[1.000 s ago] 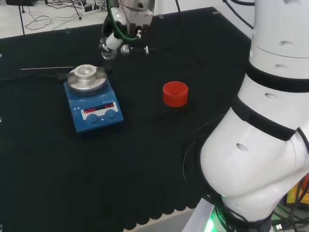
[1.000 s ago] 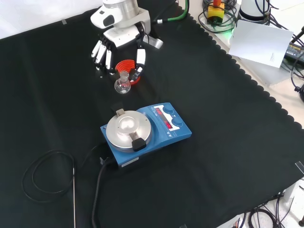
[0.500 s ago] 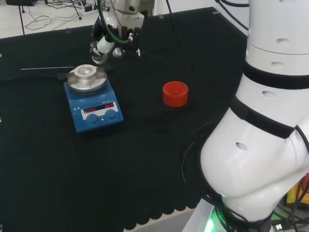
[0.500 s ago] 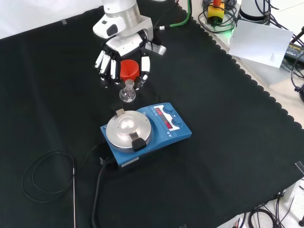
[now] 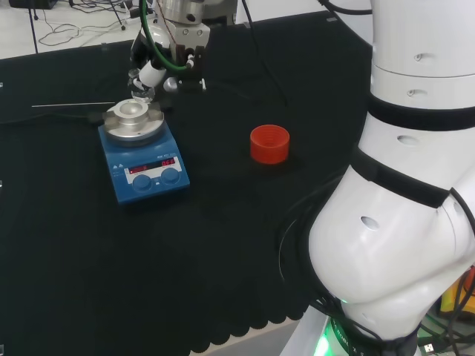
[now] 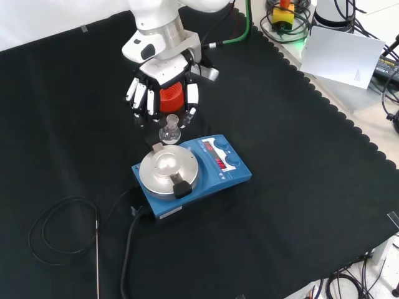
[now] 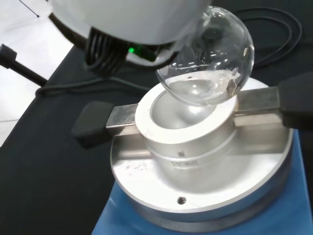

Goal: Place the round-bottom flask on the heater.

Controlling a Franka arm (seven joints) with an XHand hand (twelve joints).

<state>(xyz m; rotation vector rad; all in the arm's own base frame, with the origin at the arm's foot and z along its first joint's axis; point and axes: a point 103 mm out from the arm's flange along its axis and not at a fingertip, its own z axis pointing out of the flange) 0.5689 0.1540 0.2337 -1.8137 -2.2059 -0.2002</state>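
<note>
Round-bottom flask [image 6: 169, 131], clear glass, hangs neck-up from my hand [image 6: 163, 92], fingers pinching its neck; its bulb [image 7: 208, 61] hovers just above the metal well of the blue heater [image 6: 190, 169]. Red ribbed stand [image 5: 269, 143] sits apart on the cloth [image 6: 299, 187].

Flask [image 6: 169, 130] held in fingers [image 6: 191, 96] just above heater [image 6: 190, 172] on table [image 6: 299, 156]; ribbed stand [image 5: 269, 144] to heater's right (head view).
</note>
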